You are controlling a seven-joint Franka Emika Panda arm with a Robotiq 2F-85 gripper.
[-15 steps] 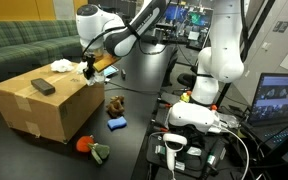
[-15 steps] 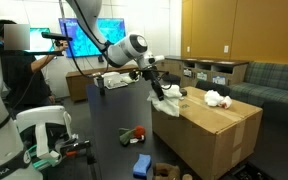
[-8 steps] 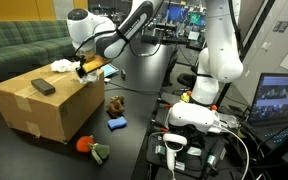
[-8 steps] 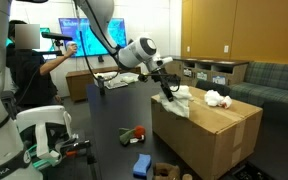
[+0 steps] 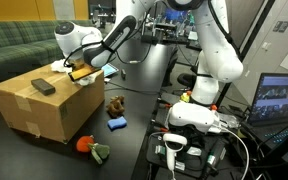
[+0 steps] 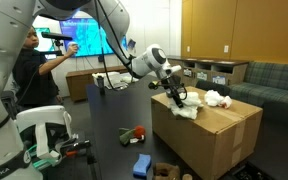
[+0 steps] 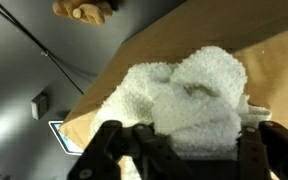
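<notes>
Wrist view gave the clearest reading: the claw point(image 7: 189, 152) was closed on a white cloth point(image 7: 189, 90). Its bunched folds filled the middle of the frame and ran down between the 2 fingers at the bottom edge. Brown card of the cardboard box point(image 7: 134, 60) lay behind the cloth, running from lower left to upper right.

In an exterior view the claw point(image 6: 177, 97) stood low over the left end of the cardboard box point(image 6: 209, 125). The white cloth point(image 6: 188, 109) was heaped just below and right of it, apparently touching the card. A 2nd cloth point(image 6: 216, 98) lay further right on the same top, apart from the held one. In an exterior view the claw point(image 5: 79, 72) sat at the box's right edge, well apart from a black object point(image 5: 44, 87) to its lower left.

The step in hand looked like setting the cloth down on the box, with the grip not yet let go. A next move would call for the jaws to part fully and then rise straight up. The heap lay close to the edge, so a fold caught on a finger could drag it off.
</notes>
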